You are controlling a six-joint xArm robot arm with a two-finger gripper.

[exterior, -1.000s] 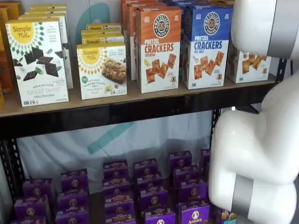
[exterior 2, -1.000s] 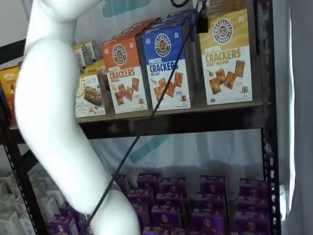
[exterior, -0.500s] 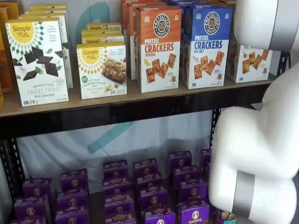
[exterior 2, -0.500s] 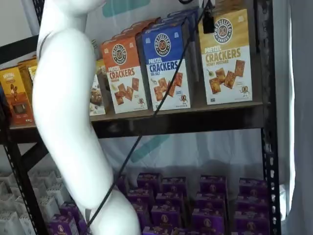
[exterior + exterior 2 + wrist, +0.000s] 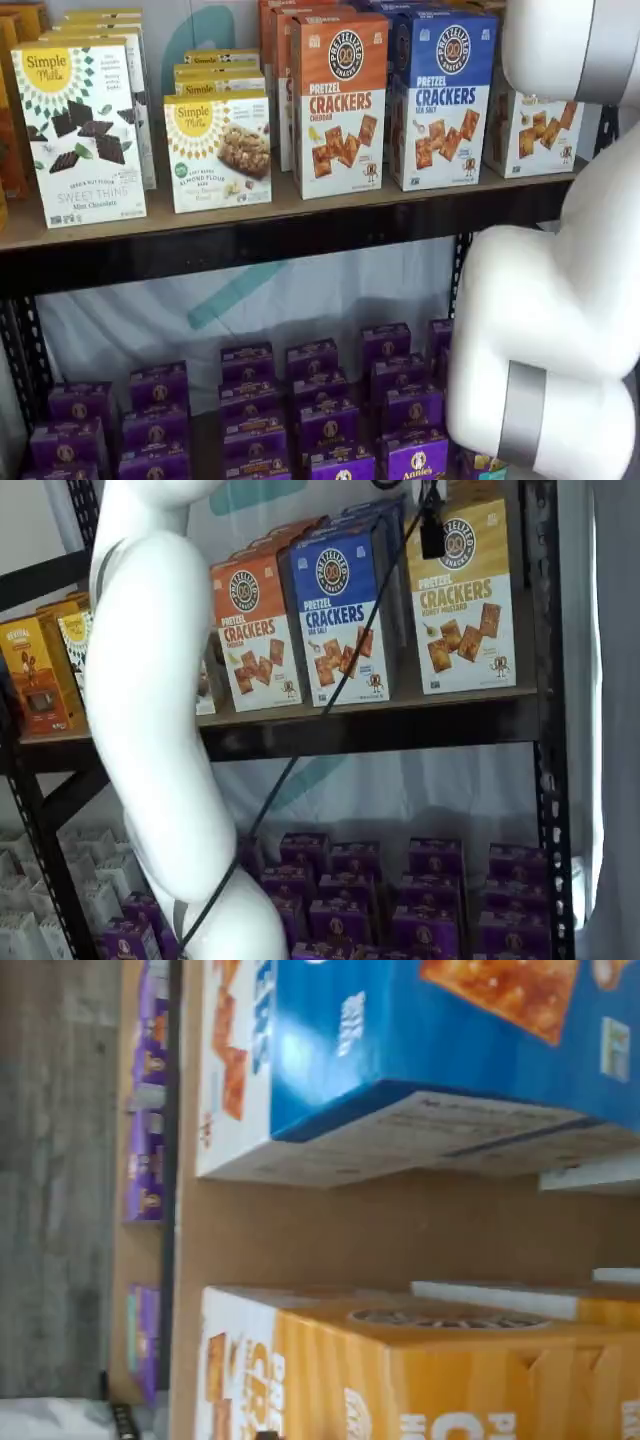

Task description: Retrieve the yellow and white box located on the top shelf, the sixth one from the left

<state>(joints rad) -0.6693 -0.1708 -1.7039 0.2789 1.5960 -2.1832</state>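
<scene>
The yellow and white box [image 5: 462, 595] stands upright at the right end of the top shelf [image 5: 400, 725], right of the blue-topped cracker carton [image 5: 340, 615]. In a shelf view only its lower front [image 5: 535, 130] shows beside the white arm. My gripper [image 5: 432, 532] hangs from the view's top edge as one black finger with a cable, in front of the box's upper left corner; no gap can be seen. The wrist view shows the yellow box's top and side [image 5: 450, 1370] close by, the blue carton [image 5: 450, 1040] beside it, and bare shelf board [image 5: 380, 1225] between them.
An orange-topped cracker carton [image 5: 340, 100] and Simple Mills boxes [image 5: 215, 150] stand further left on the top shelf. Small purple boxes [image 5: 320, 410] fill the level below. The white arm [image 5: 560, 300] covers the right of one view and the left [image 5: 150, 730] of the other. A black upright [image 5: 545, 680] stands right of the yellow box.
The arm has swung toward the right end of the shelf. The black finger has moved right and slightly down, from beside the blue carton to the yellow box's upper left corner.
</scene>
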